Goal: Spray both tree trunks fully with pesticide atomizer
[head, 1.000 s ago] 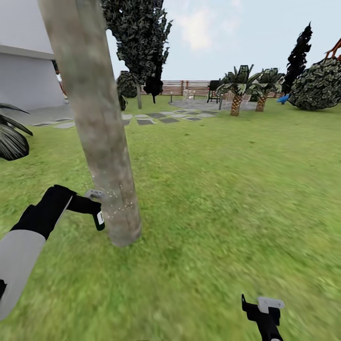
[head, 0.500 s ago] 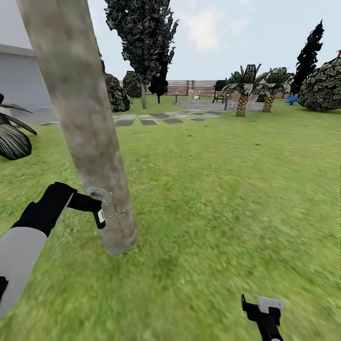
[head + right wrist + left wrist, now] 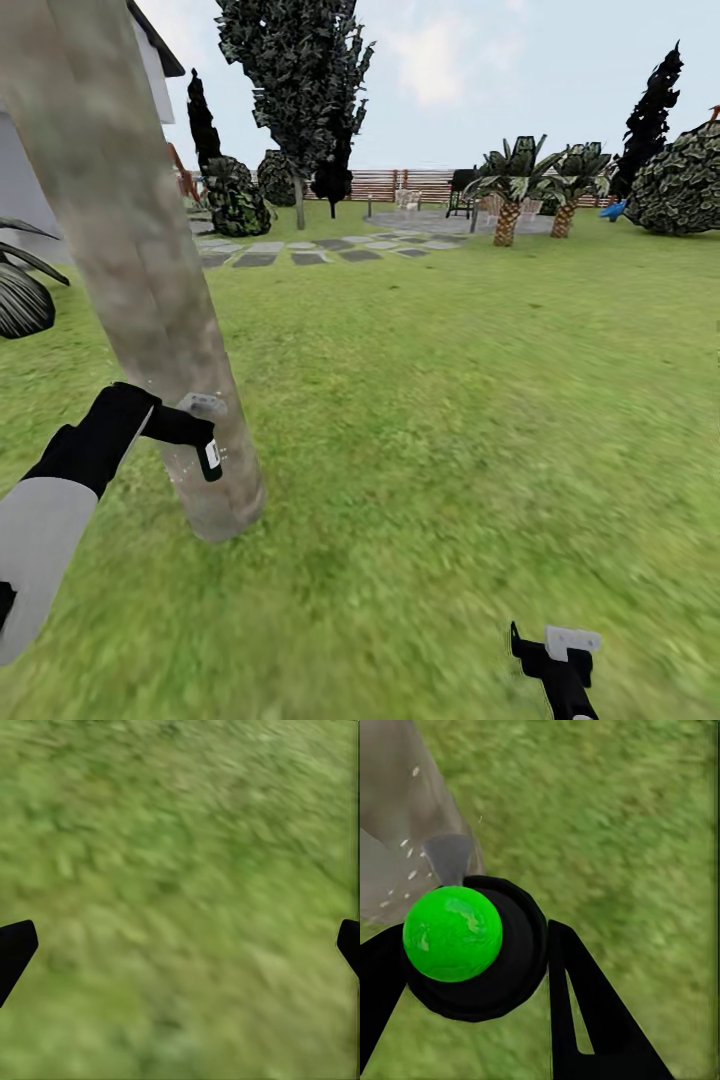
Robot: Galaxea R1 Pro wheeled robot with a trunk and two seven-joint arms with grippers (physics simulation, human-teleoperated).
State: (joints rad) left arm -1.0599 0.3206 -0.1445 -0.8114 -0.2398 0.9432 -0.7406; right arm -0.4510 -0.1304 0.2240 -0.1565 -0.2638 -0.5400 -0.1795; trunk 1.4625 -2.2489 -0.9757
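At the foot of the near tree trunk point(image 3: 140, 270), head view first: the left pincer point(image 3: 205, 440) sits right against the bark low down, clenched on the bottle point(image 3: 209, 457), which points into the trunk from the robot's left side. The trunk leans, its long axis running from the upper left down to the grass point(image 3: 450, 400). A few pale spray specks hang by the nozzle. The left arm is plainly the nearer one; the right pincer point(image 3: 560, 655) hangs low and well apart over open lawn. Beyond, there's a second tree point(image 3: 295, 90), stepping stones point(image 3: 300, 250) and a fence point(image 3: 400, 183), with wide free grass to the right for moving round.

Left wrist view: the bottle point(image 3: 472, 945) is gripped between the black fingers point(image 3: 585, 1012), a green ball on its top, the nozzle aimed at the grey trunk point(image 3: 405, 817) with droplets flying.

Right wrist view: the two fingertips point(image 3: 15, 945) stand wide apart, released, nothing between them but grass point(image 3: 180, 900).

My read: spraying this trunk is under way, higher bark likely next.
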